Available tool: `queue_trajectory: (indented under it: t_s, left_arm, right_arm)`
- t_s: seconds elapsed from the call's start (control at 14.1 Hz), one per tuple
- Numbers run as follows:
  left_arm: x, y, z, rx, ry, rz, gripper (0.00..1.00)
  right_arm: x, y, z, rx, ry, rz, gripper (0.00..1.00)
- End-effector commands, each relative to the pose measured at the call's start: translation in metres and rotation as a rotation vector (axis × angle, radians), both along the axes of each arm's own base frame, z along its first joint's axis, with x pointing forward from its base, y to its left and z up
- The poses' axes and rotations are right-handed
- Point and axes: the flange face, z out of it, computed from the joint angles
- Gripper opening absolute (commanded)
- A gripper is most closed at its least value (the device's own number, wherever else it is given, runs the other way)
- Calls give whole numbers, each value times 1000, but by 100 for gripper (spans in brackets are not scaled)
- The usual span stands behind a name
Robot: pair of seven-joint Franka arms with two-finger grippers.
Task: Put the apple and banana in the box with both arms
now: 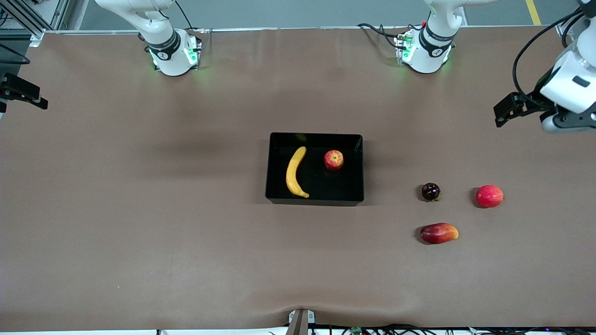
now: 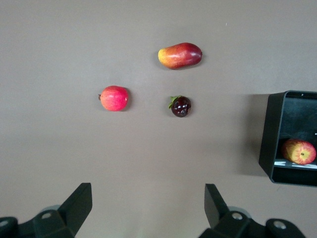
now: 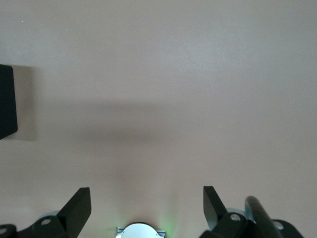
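Observation:
The black box (image 1: pixel 316 136) sits mid-table. The yellow banana (image 1: pixel 295 172) lies in it at the right arm's end. The apple (image 1: pixel 334 159) lies in it beside the banana, apart from it. The left wrist view shows the box's end wall (image 2: pixel 270 134) and the apple (image 2: pixel 299 151) inside. My left gripper (image 2: pixel 148 196) is open and empty, up over bare table at the left arm's end (image 1: pixel 561 122). My right gripper (image 3: pixel 146 198) is open and empty, high over bare table near its own base. A box corner (image 3: pixel 6 101) shows in its view.
Three loose fruits lie on the table between the box and the left arm's end: a dark round fruit (image 1: pixel 430 191), a plain pinkish-red round fruit (image 1: pixel 489 196) and a red-and-yellow mango-like fruit (image 1: pixel 439 233), nearest the front camera. The brown mat (image 1: pixel 139 209) covers the table.

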Motion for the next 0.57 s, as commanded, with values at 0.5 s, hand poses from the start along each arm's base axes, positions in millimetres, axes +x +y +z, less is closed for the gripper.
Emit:
queue_trajectory:
  t_s: [0.5]
  left_arm:
    - [-11, 0, 20, -49, -17, -10, 100]
  right_arm:
    - [-5, 1, 3, 14, -2, 0, 100]
